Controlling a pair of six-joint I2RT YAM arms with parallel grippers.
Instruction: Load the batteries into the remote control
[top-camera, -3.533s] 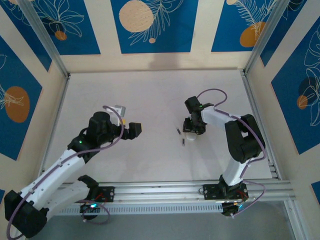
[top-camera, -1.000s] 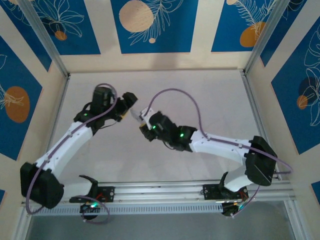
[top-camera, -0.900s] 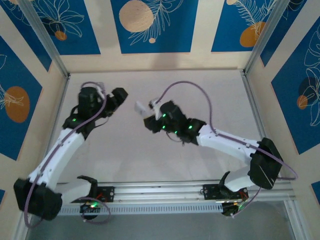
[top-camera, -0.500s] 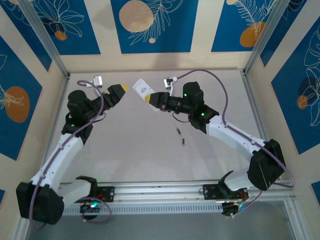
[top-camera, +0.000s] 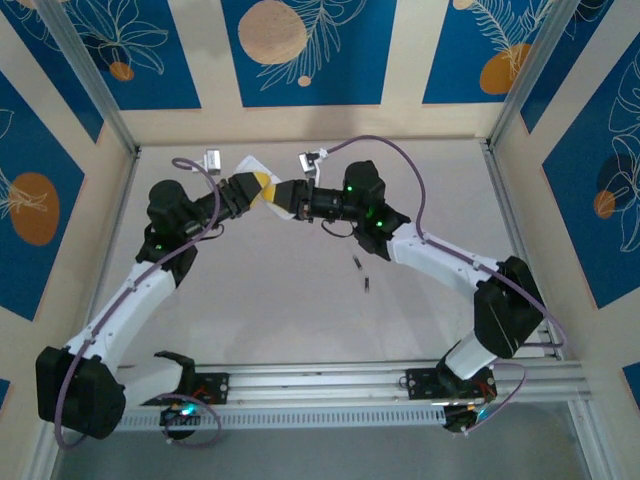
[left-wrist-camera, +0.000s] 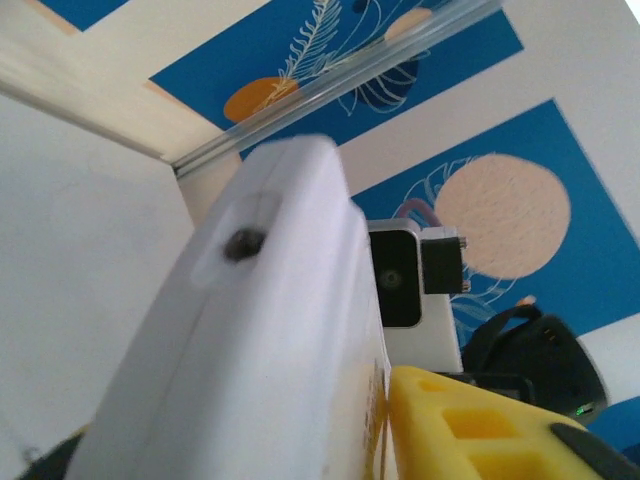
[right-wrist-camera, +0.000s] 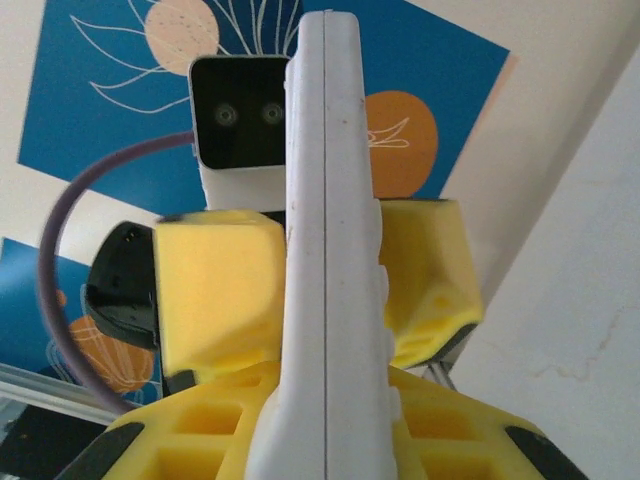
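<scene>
Lying on the white tabletop (top-camera: 260, 300): we are finding the two tiny dark-grey cylindrical batteries, the nearer battery (top-camera: 367, 284) and the farther battery (top-camera: 357, 263). They are lying loose, just beside each other, each pointing roughly near-to-far.
Right gripper (top-camera: 287, 198): we are seeing its yellow padded fingers (right-wrist-camera: 190, 440) clamping one end of the small white flat remote control (right-wrist-camera: 330, 250). It is being held up in the air beyond the batteries, edge-on to the right wrist camera.
Remote control: its long axis is running from one gripper to the other, roughly across the table. Small button bumps are showing along one face.
Left gripper (top-camera: 250, 187): we are seeing one of its yellow pads (right-wrist-camera: 215, 290) beside the other end, so we are judging it still closing on the remote control.
Key relation: the batteries are sitting well apart from both grippers, toward the near right and down on the tabletop. We are judging the right arm nearer, its forearm (top-camera: 440, 262) passing near them.
Next move: we are expecting one gripper to need to let go and reach down.
Back wall (top-camera: 340, 60): blue and cream panels are closing the scene.
</scene>
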